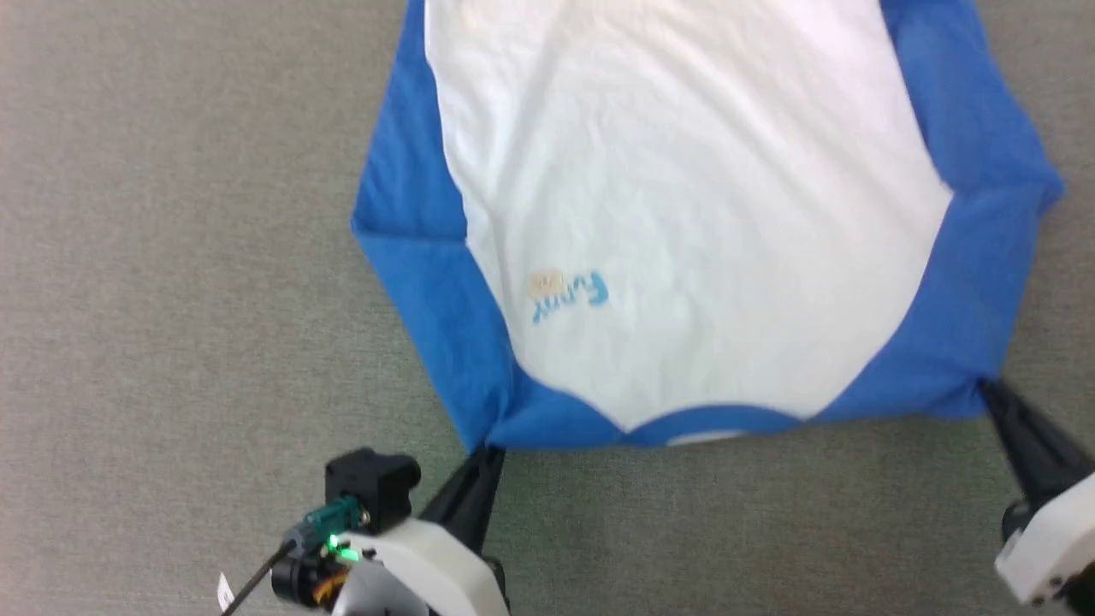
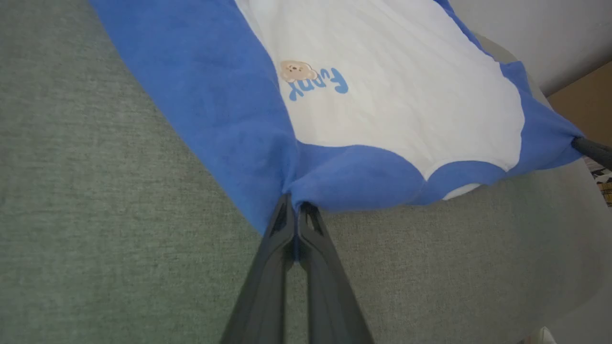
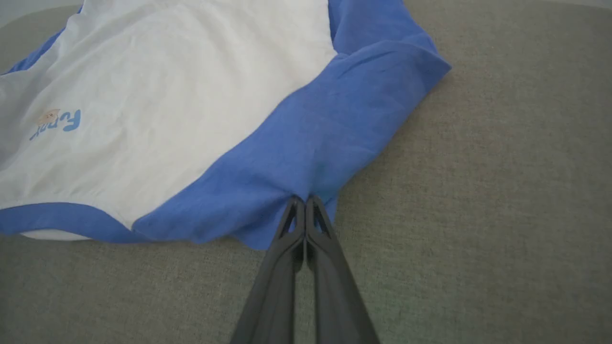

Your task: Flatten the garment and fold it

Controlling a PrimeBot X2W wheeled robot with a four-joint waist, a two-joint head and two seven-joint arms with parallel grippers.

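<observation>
The garment lies spread on the grey table, white body up, blue sleeves folded along both sides, blue collar nearest me. A small bear print with blue letters marks its chest. My left gripper is shut on the garment's blue shoulder corner at the near left, its tips pinching the cloth edge. My right gripper is shut on the opposite blue shoulder corner at the near right, fingers closed on the fabric. The near edge of the garment hangs stretched between the two grippers. Its hem runs out of the top of the head view.
The grey cloth-covered table extends on the left and in front of the garment. In the left wrist view the table's rounded edge shows at the right, with a pale wall and brown floor beyond it.
</observation>
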